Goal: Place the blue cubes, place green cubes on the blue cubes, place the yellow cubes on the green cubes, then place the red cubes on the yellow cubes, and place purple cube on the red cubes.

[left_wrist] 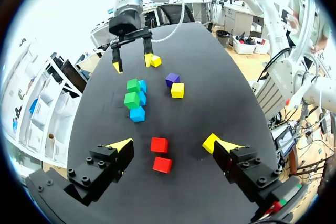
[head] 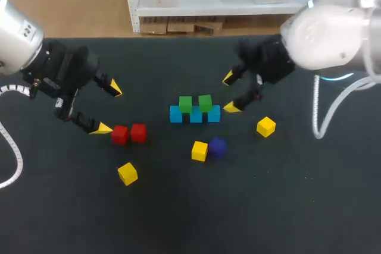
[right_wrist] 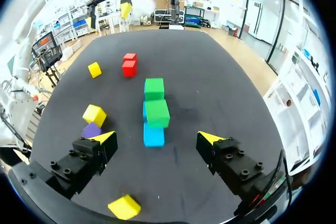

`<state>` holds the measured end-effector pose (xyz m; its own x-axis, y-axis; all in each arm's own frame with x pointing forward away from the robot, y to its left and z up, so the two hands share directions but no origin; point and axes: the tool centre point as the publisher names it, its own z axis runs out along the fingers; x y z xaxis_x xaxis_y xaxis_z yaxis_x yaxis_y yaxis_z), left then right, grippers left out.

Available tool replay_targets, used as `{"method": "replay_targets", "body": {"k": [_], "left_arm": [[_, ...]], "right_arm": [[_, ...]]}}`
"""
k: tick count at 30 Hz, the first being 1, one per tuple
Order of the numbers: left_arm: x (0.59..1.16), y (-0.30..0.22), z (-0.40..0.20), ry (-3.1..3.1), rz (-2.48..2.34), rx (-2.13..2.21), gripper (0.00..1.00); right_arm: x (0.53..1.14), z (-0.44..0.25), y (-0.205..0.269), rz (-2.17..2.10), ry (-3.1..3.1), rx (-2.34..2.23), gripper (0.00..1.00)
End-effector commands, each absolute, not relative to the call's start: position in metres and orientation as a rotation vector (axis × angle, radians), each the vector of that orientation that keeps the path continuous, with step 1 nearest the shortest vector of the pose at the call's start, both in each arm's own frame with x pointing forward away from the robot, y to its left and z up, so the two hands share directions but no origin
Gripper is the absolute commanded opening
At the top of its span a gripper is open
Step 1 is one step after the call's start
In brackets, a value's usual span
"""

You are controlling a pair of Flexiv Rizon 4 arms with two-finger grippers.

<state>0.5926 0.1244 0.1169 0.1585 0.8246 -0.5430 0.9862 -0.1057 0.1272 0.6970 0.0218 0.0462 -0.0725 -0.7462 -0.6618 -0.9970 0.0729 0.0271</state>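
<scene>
Three blue cubes (head: 196,115) form a row mid-table, and two green cubes (head: 185,104) (head: 205,103) sit on top of them over the seams. My right gripper (head: 230,93) hangs open just right of this stack. In its wrist view the near blue cube (right_wrist: 154,136) and the green cubes (right_wrist: 157,113) lie ahead between the spread fingers, untouched. My left gripper (head: 109,109) is open at the left, beside two red cubes (head: 119,134) (head: 139,132). Yellow cubes (head: 266,127) (head: 199,150) (head: 127,173) lie loose, and a purple cube (head: 217,146) sits next to the middle one.
The black table (head: 286,206) has free room along its front and at the far right. In the left wrist view the red cubes (left_wrist: 159,145) lie between my open fingers, with the stack (left_wrist: 132,99) and the right gripper (left_wrist: 132,63) beyond.
</scene>
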Motion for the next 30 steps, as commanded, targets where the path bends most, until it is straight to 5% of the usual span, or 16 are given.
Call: {"method": "replay_targets", "body": {"k": [1, 30], "left_arm": [[0.592, 0.126, 0.116, 1.709, -0.47, 1.982, 1.0], [0.592, 0.126, 0.116, 1.709, -0.47, 1.982, 1.0]], "right_arm": [[0.682, 0.057, -0.007, 0.663, 1.859, -1.71, 1.0], [0.663, 0.027, -0.086, 0.871, 1.171, -2.315, 1.0]]}}
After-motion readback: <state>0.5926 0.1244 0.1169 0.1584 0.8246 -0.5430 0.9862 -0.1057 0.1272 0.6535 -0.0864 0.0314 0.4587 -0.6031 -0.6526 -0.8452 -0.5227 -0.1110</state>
